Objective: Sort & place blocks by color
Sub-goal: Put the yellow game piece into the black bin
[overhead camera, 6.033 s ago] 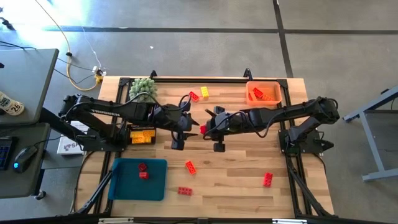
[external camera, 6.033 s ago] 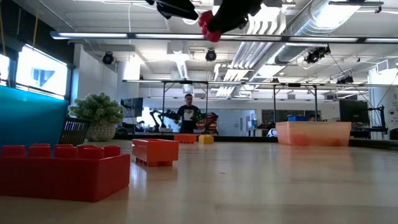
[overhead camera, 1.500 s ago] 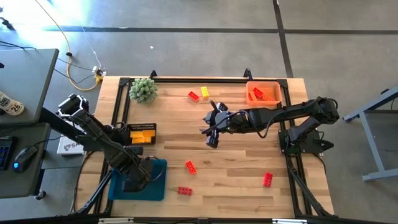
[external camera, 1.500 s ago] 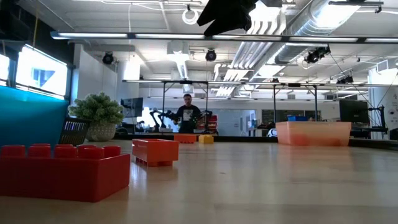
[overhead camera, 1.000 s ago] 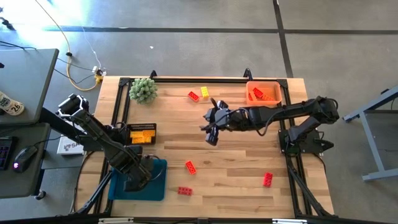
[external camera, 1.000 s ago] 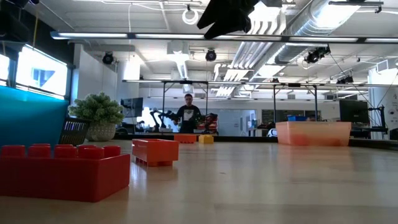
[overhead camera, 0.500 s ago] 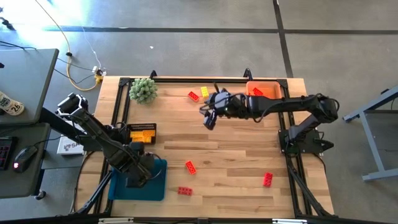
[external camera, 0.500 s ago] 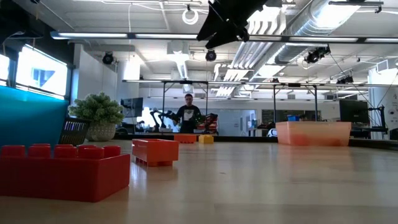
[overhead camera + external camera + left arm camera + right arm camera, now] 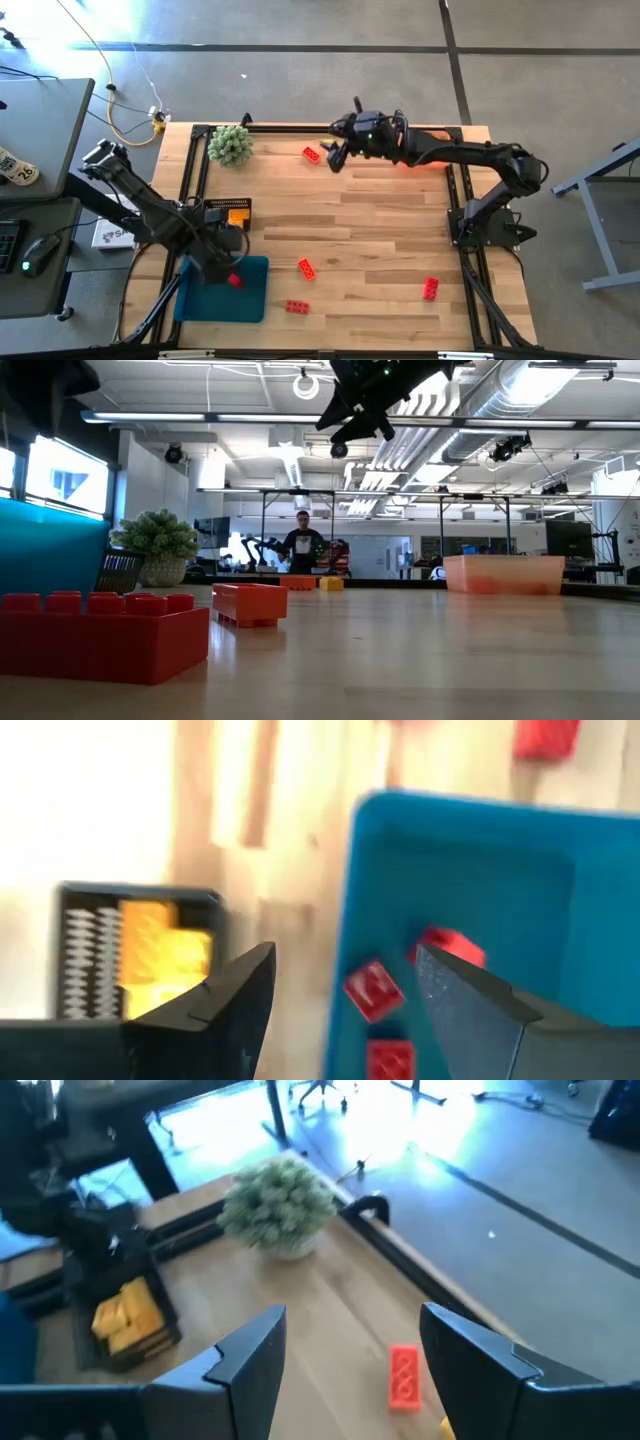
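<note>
From above, the left gripper (image 9: 222, 262) hangs over the back edge of the blue tray (image 9: 252, 300), fingers spread and holding nothing. A red block (image 9: 235, 281) lies in the tray just beside it, and the black basket (image 9: 232, 204) with yellow blocks (image 9: 237, 214) sits just behind it. The right gripper (image 9: 334, 152) is far off at the back of the table, also spread and empty, with a red brick (image 9: 311, 154) just to its side. Well away from both, three more red blocks lie loose on the wood: one (image 9: 306, 268) near the tray, one (image 9: 297, 306) at the front edge, one (image 9: 430, 288) towards the right side. The green plant ball (image 9: 229, 146) stands in the back left corner.

At table height, the right gripper (image 9: 365, 412) hangs high overhead, its fingers apart. Far below it a big red block (image 9: 100, 635) sits close to the lens, an orange block (image 9: 250, 603) behind that, and the orange bin (image 9: 503, 574) off to the right. A person (image 9: 302, 546) stands in the room beyond.

The left wrist camera looks past open fingers (image 9: 210, 1010) straight onto the tray (image 9: 500, 890), where red blocks (image 9: 373, 990) lie between the tips; the basket of yellow bricks (image 9: 160, 945) lies to one side.

The right wrist camera shows spread fingers (image 9: 240, 1355), a red brick (image 9: 404, 1376) ahead between them, the plant ball (image 9: 278, 1205) further on, and the yellow-filled basket (image 9: 128, 1316) off to the side.
</note>
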`<state>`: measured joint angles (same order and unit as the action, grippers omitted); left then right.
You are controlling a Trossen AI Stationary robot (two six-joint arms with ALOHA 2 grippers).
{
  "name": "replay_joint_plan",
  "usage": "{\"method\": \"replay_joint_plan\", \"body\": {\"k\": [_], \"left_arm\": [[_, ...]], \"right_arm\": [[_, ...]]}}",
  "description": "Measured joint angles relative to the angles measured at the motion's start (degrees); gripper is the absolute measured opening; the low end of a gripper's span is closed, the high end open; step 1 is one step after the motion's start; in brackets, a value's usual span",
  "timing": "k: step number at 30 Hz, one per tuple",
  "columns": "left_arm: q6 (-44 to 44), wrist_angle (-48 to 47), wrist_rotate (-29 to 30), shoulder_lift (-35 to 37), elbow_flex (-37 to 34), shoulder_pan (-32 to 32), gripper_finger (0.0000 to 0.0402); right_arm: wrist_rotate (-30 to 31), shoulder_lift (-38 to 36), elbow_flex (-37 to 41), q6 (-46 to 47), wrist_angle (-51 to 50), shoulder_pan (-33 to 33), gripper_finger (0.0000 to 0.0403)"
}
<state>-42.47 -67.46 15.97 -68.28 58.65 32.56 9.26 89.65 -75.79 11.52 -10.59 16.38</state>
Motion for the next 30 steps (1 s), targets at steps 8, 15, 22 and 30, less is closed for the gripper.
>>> {"method": "replay_joint_plan", "body": {"k": [8,15,22,30], "left_arm": [[5.6,0.0,11.6,6.6,0.0,-6.3,0.0229],[9.0,0.0,16.3,10.0,0.0,-12.8,0.0229],[9.2,0.0,17.1,10.9,0.0,-16.7,0.0229],[10.5,0.0,17.8,10.9,0.0,-18.0,0.0229]], "right_arm": [[-3.6,0.0,-0.3,-2.8,6.0,6.6,0.0218],[-3.7,3.9,-9.9,-4.8,0.7,10.5,0.0218],[-3.5,15.5,-26.3,-4.3,-14.8,13.5,0.0218],[-3.8,29.2,-38.9,-1.5,-30.1,16.5,0.0218]]}}
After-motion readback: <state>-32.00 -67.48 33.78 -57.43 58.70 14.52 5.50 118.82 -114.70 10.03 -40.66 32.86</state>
